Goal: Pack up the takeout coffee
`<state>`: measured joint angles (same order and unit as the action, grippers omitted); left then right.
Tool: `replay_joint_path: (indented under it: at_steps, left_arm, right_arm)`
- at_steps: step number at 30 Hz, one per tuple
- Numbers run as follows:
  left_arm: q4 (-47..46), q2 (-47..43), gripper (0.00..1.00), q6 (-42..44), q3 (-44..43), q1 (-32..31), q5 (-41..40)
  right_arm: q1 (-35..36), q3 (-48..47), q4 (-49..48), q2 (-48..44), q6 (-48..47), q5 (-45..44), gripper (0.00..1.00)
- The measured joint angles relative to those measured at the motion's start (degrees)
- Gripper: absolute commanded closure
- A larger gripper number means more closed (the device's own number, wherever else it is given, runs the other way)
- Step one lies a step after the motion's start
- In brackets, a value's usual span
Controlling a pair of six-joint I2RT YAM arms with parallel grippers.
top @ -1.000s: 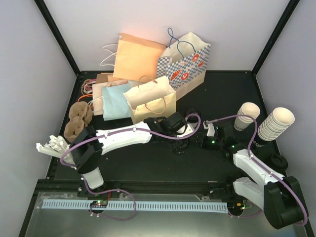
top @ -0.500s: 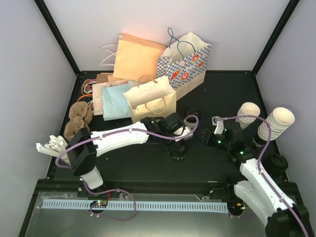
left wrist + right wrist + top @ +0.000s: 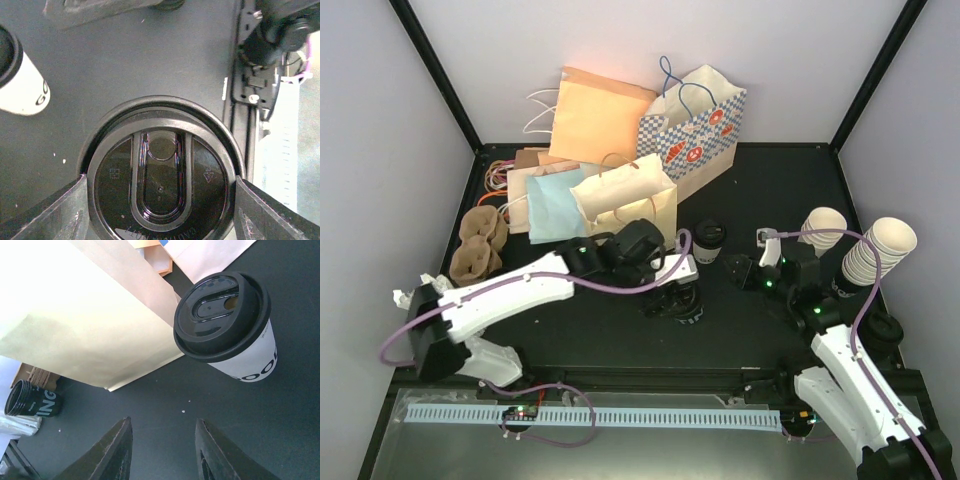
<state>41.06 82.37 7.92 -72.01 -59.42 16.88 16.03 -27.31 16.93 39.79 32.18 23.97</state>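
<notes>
The takeout coffee (image 3: 708, 238), a cream-white cup with a black lid, stands on the black table just right of the cream paper bag (image 3: 625, 205). It also shows in the right wrist view (image 3: 225, 325) and at the left edge of the left wrist view (image 3: 20, 85). My left gripper (image 3: 678, 300) is nearer the front, its fingers pressed on both sides of a separate black round lid (image 3: 160, 185); what is under that lid is hidden. My right gripper (image 3: 162, 422) stands open and empty, a short way right of the coffee (image 3: 747, 272).
Paper bags lie and stand at the back: an orange one (image 3: 600, 115), a checkered one (image 3: 695, 130). Stacked lidless cups (image 3: 875, 250) and a single cup (image 3: 820, 232) are at the right, loose lids (image 3: 880, 330) below them. Brown cup carriers (image 3: 478, 240) are at the left. A black cup (image 3: 32, 400) stands far off.
My left arm has swung and its gripper has shifted slightly nearer with the black lid. My right gripper has drawn back a little to the right and its fingers have spread somewhat.
</notes>
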Motion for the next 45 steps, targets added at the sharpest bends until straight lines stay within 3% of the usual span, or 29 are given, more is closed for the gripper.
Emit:
replay_joint_path:
  at_steps: [12,15,18,22,26,31,45]
  left_arm:
    - [-15.3,-26.36,0.48,25.68,21.18,0.04,5.22]
    - [-20.37,-32.24,0.58,34.1,28.37,0.09,7.41]
    - [-23.82,-35.74,0.65,40.37,33.4,0.09,8.46]
    - [-27.04,-37.27,0.64,48.33,35.36,0.09,8.92]
    - [-27.32,-37.07,0.63,52.59,35.39,0.11,8.9]
    - [-19.76,-31.93,0.63,53.81,30.82,0.09,8.96]
    - [-5.97,-11.32,0.64,45.22,15.82,1.68,7.98]
  right_arm:
    - [-0.04,-0.02,-1.81,0.15,-1.22,2.49,0.62]
    - [-0.04,-0.44,-1.84,0.15,-1.9,3.85,0.62]
    - [-0.04,-1.07,-1.92,0.13,-2.4,4.74,0.62]
    - [-0.04,-1.11,-1.97,0.13,-2.56,5.7,0.62]
    - [-0.07,-1.14,-1.92,0.31,-2.73,7.69,0.61]
    - [-0.04,-1.46,-1.49,2.49,-2.93,12.63,0.59]
    - [3.1,3.91,-8.33,9.77,2.93,26.77,0.57]
